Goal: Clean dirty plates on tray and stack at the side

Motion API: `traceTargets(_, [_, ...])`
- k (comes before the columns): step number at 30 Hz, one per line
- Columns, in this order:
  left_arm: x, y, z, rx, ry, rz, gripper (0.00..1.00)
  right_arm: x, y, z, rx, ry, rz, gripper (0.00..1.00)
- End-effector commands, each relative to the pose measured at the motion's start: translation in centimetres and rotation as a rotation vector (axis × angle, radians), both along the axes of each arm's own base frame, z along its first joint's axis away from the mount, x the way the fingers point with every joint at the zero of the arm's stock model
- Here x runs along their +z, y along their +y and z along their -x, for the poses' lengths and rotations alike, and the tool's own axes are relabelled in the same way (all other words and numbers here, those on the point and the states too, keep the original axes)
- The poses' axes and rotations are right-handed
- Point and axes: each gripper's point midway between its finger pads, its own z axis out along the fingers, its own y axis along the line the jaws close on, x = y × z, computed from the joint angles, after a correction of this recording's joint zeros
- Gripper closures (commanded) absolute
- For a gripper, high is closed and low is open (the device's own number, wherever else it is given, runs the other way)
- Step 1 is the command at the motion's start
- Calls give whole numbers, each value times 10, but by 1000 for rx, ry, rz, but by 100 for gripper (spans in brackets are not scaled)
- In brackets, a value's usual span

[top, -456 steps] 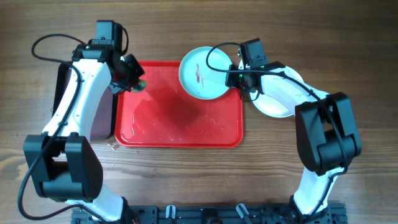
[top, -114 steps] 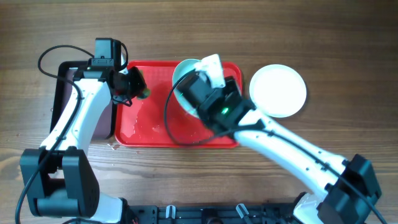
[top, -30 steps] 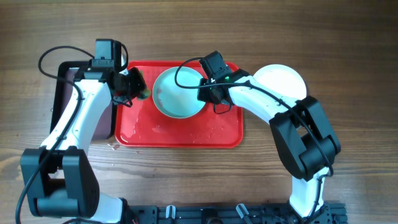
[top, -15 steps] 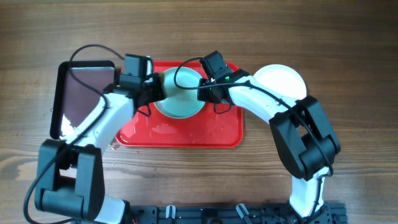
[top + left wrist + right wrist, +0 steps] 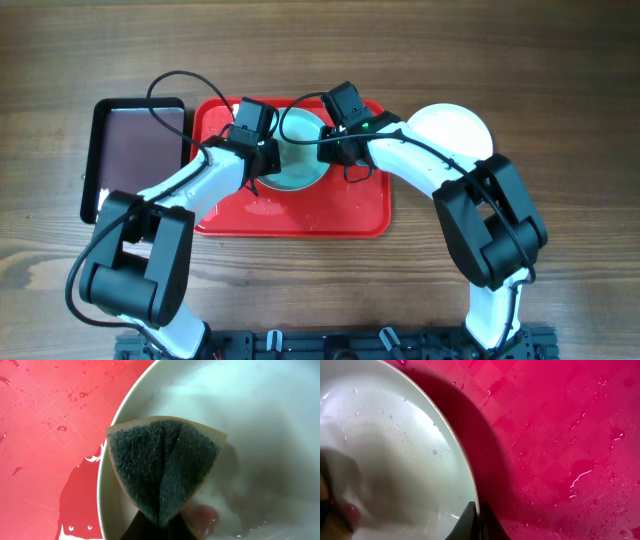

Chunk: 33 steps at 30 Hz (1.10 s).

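A pale turquoise plate sits in the upper middle of the red tray. My left gripper is shut on a folded green and yellow sponge, and the sponge rests inside the plate near its left rim. A small dark red smear shows on the plate just beside the sponge. My right gripper is shut on the plate's right rim, with one finger inside and one outside. The tray surface is wet with droplets.
A white plate lies on the wooden table to the right of the tray. To the left of the red tray stands a black tray with a brownish inside. Cables loop above both wrists.
My left arm has swung right from the tray's left edge onto the plate, carrying the sponge and uncovering the black tray. The right gripper and the plate have moved a little to the left.
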Motion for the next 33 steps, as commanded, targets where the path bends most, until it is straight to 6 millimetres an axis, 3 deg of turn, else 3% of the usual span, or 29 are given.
traceTargets(1, [-14,5,-4,-5,-5,-38,96,-18,-3,7,22,34,23,96])
traceTargets(7, [7,-5,-42,7,-179,4,96,-18,-3,7,22,34,24,96])
traceTargets(11, [22,5,-61,57,-286,-44,96,-18,-3,7,23,33,25,96])
traceTargets(15, [22,9,-61,67,-288,-61,96,-18,-3,6,41,25,28,96])
traceTargets(20, [1,-2,-31,5,-131,-15,96,-18,-2,5,43,21,27,96])
traceTargets(23, [-14,-12,-1,-42,13,43,96,-18,-2,5,43,21,26,96])
traceTargets(28, [-24,-24,32,-132,159,110,96,-17,-2,5,43,21,26,96])
traceTargets(33, [-8,-79,64,-424,242,399,96,-17,-2,5,45,20,26,95])
